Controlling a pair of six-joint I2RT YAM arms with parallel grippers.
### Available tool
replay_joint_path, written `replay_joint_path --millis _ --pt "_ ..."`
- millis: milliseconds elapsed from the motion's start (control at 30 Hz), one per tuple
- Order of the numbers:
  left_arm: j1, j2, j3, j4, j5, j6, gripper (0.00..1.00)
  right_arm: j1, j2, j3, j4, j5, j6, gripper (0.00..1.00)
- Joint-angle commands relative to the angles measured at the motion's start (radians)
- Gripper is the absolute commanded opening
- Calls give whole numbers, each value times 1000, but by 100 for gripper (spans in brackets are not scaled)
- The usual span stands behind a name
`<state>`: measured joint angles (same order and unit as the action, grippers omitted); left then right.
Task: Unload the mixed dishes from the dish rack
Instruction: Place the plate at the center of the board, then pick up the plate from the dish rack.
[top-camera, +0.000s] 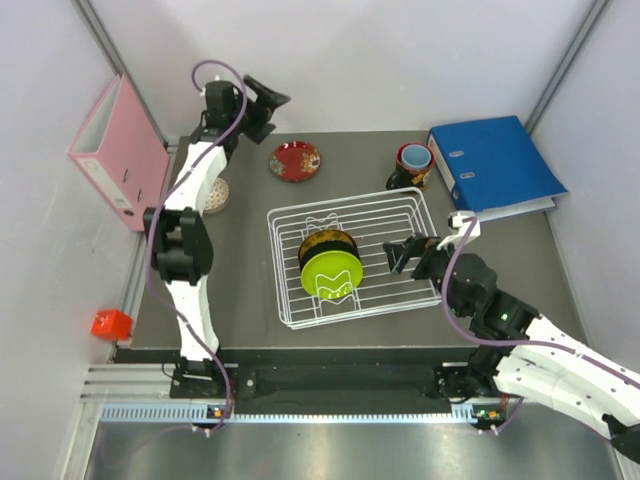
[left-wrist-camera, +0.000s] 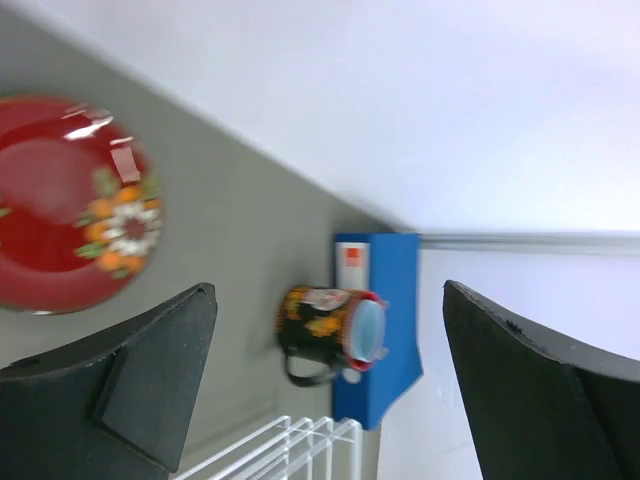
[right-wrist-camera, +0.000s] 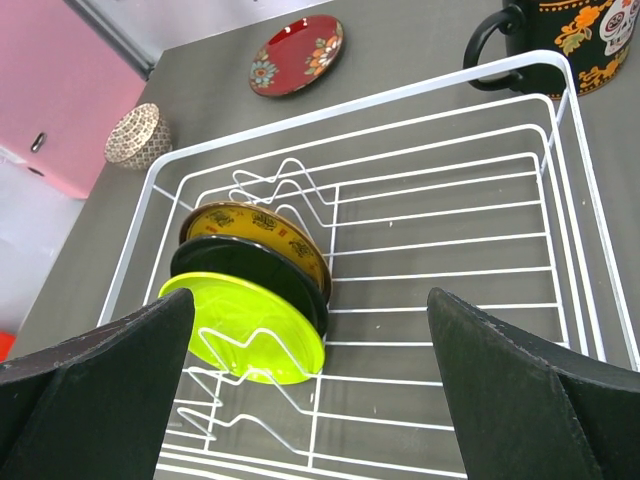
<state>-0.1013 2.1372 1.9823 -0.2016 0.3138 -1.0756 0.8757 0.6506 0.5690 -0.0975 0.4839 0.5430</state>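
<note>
This looks like a robot test lab, not a home. A dark worktop (top-camera: 240, 300) sits inside plain white walls (top-camera: 400, 60) (like a small booth). A left arm (top-camera: 195, 175) and a right arm (top-camera: 560, 365) are bolted by a metal rail (top-camera: 140, 385) at its near edge. A pink binder (top-camera: 118, 165) and a blue binder (top-camera: 495, 165) sit at its far corners.

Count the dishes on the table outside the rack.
3: red plate far centre, dark mug beside the blue binder, small beige bowl far left, partly behind the left arm.

Left gripper (left-wrist-camera: 328, 290) high and far forward, right gripper (right-wrist-camera: 310, 295) also high, both jaws wide apart, empty
</note>
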Motion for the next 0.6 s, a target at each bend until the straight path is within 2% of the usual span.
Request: replay_joint_path --millis 0,100,133,167,233,267,300,333,367,400,467,500,567 --pt "-21 -216 -13 21 -44 106 99 8 -19 15 22 -5 20 100" --pt "-43 -347 -126 14 -62 198 99 8 -35 19 7 -2 21 100" --pt "-64 -437 -167 21 -76 238 99 8 -43 22 1 -1 21 100" --pt "-95 -488 -259 24 -146 358 99 8 -45 23 -4 10 20 100" --pt "-249 -642 -356 45 -246 513 99 8 -58 26 -22 18 14 100" --pt "-318 -689 -461 62 -296 666 99 8 -62 26 -28 33 6 100" --pt "-456 -729 -517 82 -411 739 99 6 -66 28 -34 38 2 100" --pt "-521 -787 -569 109 -465 803 99 8 -74 31 -36 42 -5 100" --pt "-579 -806 -658 117 -517 927 99 8 -75 35 -38 56 -26 100" --pt "-677 -818 -692 113 -595 984 99 8 -75 41 -44 61 -35 100" --pt "-750 -850 -799 91 -631 1118 99 6 -69 66 -47 73 -51 100" --pt "-809 -865 -836 87 -654 1146 99 6 -68 74 -51 74 -54 100" --pt "-850 -922 -925 56 -668 1184 99 6 -68 88 -54 82 -57 100"
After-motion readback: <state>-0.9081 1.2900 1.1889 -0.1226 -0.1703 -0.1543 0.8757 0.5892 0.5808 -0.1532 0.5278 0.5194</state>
